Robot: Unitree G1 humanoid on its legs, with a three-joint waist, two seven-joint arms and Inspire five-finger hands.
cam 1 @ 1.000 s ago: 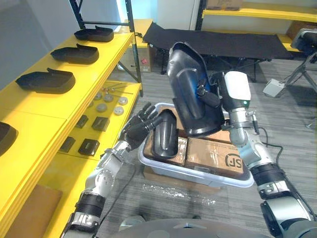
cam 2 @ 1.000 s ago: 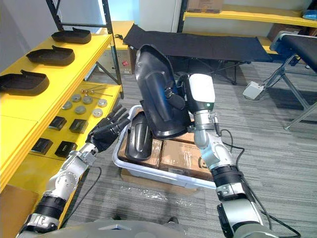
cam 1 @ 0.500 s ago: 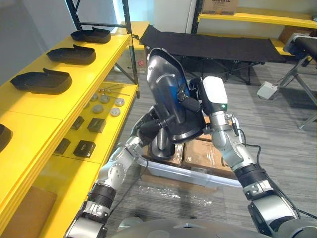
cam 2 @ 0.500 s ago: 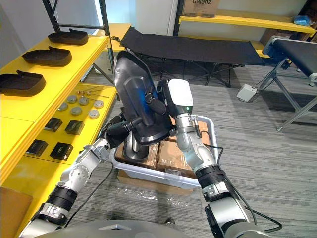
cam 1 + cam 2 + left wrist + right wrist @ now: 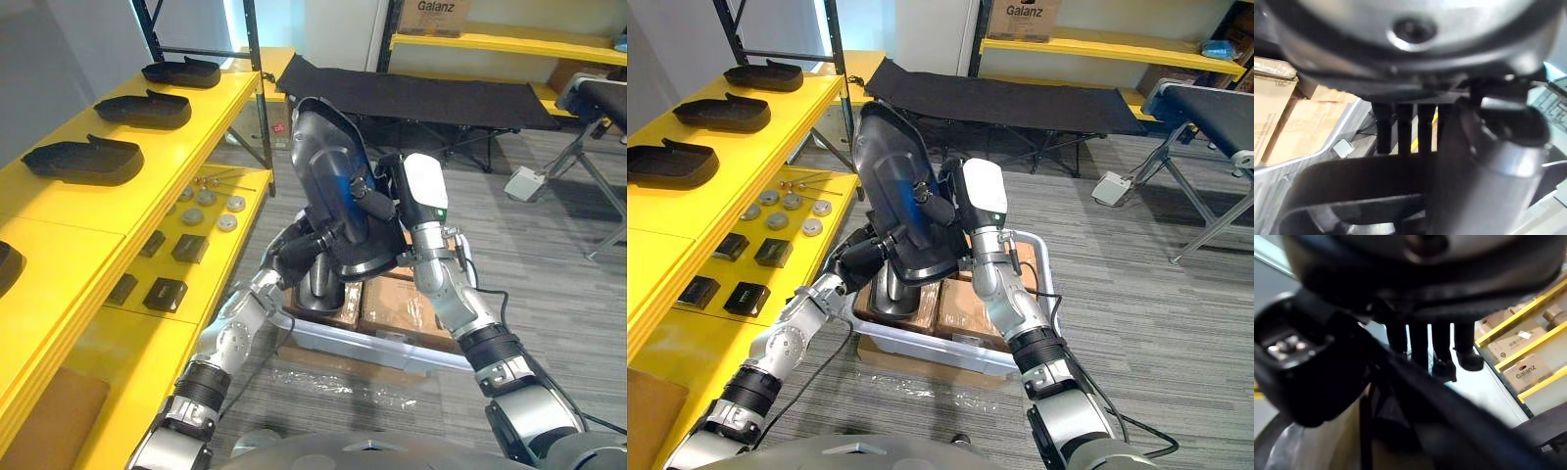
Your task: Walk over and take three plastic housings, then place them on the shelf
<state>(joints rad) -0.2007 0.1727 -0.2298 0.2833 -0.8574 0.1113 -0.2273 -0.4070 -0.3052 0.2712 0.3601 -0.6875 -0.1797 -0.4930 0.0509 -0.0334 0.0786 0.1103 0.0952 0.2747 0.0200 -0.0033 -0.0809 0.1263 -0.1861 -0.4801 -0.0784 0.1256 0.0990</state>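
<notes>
A large black plastic housing stands upright above the bin, with my right hand shut on its right side; its fingers reach over the housing's rim. My left hand is at the housing's lower left edge. The left fingers lie behind a dark rim with the thumb in front, closing on it. A second housing stands in the bin just below. Several more housings lie in a row on the yellow shelf.
The white bin on the floor holds cardboard boxes. The lower yellow shelf carries small black blocks and metal discs. A black folding cot stands behind, and grey floor opens to the right.
My left hand has moved from beside the bin's housing up under the raised housing and is closing on a rim. The right hand has brought the housing leftward. The camera has shifted.
</notes>
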